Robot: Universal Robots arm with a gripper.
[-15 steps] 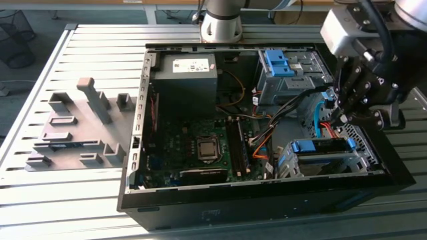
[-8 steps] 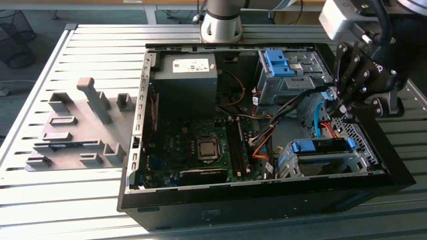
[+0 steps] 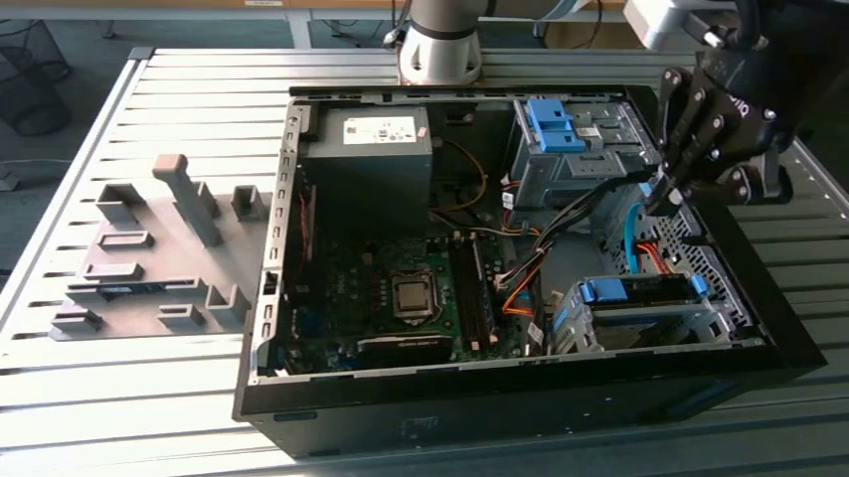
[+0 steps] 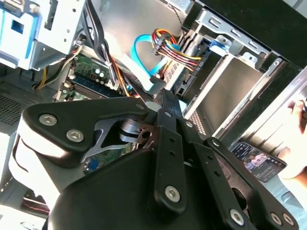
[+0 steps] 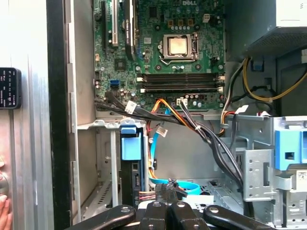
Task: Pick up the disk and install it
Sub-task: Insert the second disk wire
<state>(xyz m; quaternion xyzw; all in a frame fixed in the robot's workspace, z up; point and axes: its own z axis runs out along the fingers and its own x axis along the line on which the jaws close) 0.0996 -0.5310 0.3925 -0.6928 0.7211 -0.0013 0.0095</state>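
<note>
While I read the exterior view from its left to its right, the grey fixture plate [image 3: 146, 258] comes first, lying on the slatted table well clear of the motherboard [image 3: 398, 288]. The motherboard itself lies on the floor of the open computer case [image 3: 531, 383]. To the exterior view's right of the motherboard, in the bay cage by the case's front wall, sits the disk [image 3: 643, 290] in its blue carrier. I judge it already slid home there, so the pick-up and most of the install look done. Whether its cables are plugged I cannot make out. As far as I can tell, it stands on edge with a narrow side turned up toward the open side of the case. Its long axis seems to run away from the motherboard and toward the front wall, with the blue end of the carrier nearest the board. The first wrist view agrees: the disk [image 5: 130, 148] shows as a thin strip leading straight off the motherboard's [image 5: 177, 48] edge. Further right of the motherboard hangs the gripper [image 3: 659, 199], fingers clenched together on nothing I can see. It is apart from the disk, just beside a blue data cable [image 3: 621, 234].
</note>
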